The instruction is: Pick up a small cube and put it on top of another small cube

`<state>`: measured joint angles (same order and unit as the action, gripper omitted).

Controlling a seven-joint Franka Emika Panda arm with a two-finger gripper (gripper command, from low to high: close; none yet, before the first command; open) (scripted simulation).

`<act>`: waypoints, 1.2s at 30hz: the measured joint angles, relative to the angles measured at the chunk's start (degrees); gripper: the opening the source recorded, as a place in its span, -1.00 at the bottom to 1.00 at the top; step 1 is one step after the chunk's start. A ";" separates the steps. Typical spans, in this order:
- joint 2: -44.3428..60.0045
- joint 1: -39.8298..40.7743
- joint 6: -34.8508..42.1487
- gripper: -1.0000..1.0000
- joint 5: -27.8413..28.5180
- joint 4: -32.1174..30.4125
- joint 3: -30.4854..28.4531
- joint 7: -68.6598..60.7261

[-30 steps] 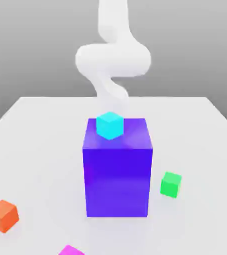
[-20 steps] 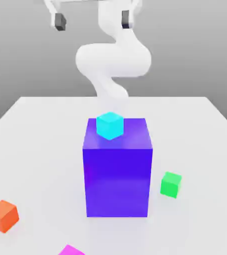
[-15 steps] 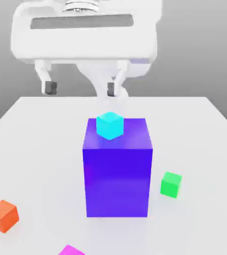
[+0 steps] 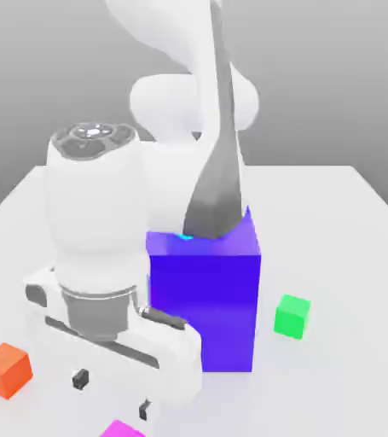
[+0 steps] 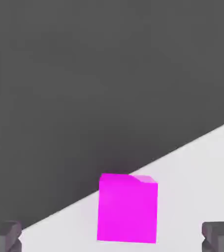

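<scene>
Your hand (image 4: pixel 112 394) is open, fingertips spread wide and gripping nothing, poised over the pink cube (image 5: pixel 127 208) so the cube lies between them for a straight descent. The pink cube rests on the counter (image 4: pixel 350 256) at the near edge. The green cube (image 4: pixel 292 316) sits apart, beside the blue block (image 4: pixel 222 290). A second ago the arm stood raised behind the block; it has since swung down in front.

The small plain magenta-pink cube (image 5: pixel 127 208) looked smooth and matt, like the pale white counter (image 4: pixel 342 247) and the glossier big blue-purple block (image 4: pixel 218 299).
</scene>
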<state>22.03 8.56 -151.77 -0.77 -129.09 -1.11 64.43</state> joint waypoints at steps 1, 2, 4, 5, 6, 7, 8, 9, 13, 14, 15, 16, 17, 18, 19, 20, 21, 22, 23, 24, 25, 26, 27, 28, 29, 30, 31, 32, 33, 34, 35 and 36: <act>2.08 0.00 -1.34 0.00 -0.22 0.38 -0.04 0.01; 4.15 0.06 -2.83 0.00 -0.32 0.79 0.01 -0.01; 8.01 0.20 -5.79 -1.00 -0.48 1.59 0.15 -0.08; 8.01 0.20 -5.79 -1.00 -0.48 1.59 0.15 -0.08; 8.01 0.20 -5.79 -1.00 -0.48 1.59 0.15 -0.08; 8.01 0.20 -5.81 -1.00 -0.48 1.59 0.16 -0.08; 8.01 0.20 -5.83 -1.00 -0.48 1.59 0.16 -0.08; 8.01 0.20 -5.85 -1.00 -0.47 1.59 0.17 -0.08; 5.27 0.26 -3.70 -1.00 -0.31 0.98 0.18 0.07; 3.38 0.21 -2.21 -1.00 -0.26 0.56 0.12 0.10; 1.48 0.18 -0.65 -1.00 -0.16 0.19 0.09 0.11; 0.69 0.02 0.78 -1.00 0.13 0.43 0.41 -0.69; -0.39 -0.24 1.70 -1.00 0.51 -0.03 1.26 -1.88; -1.50 -0.64 2.40 -1.00 0.73 -0.72 2.28 -3.47; -2.65 -1.08 2.98 -1.00 0.88 -1.57 3.42 -5.23; -3.80 -1.54 3.50 -1.00 0.93 -2.49 4.62 -7.11; -4.96 -2.03 3.99 -1.00 0.87 -3.43 5.83 -9.11; -6.29 -2.60 4.29 -1.00 0.70 -4.66 7.10 -11.20; -7.90 -2.98 4.39 -1.00 0.45 -6.29 8.77 -13.39; -9.64 -3.61 4.37 -1.00 -0.04 -8.10 10.27 -15.80; -11.44 -4.29 4.31 -1.00 -0.66 -10.00 11.76 -18.32; -13.29 -5.15 4.25 -1.00 -1.45 -11.93 13.09 -20.92; -15.17 -6.00 4.14 -1.00 -2.34 -13.90 14.53 -23.64; -17.07 -7.46 4.04 -1.00 -3.35 -15.88 15.96 -26.44; -19.00 -9.31 3.97 -1.00 -4.44 -17.85 17.32 -29.28; -20.94 -11.13 3.88 -1.00 -5.69 -19.82 18.23 -32.27; -22.89 -13.47 3.82 -1.00 -6.98 -21.79 18.60 -35.26; -24.83 -15.30 3.76 -1.00 -8.22 -23.76 18.80 -38.22; -26.78 -16.77 3.71 -1.00 -9.44 -25.73 19.08 -41.17; -28.74 -18.13 3.67 -1.00 -10.67 -27.69 19.46 -44.12; -30.69 -19.84 3.65 -1.00 -11.87 -29.65 19.82 -47.04; -32.57 -21.57 3.42 -1.00 -12.81 -31.65 20.11 -49.47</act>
<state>-10.54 -13.01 -148.35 -13.58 -160.73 19.00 14.96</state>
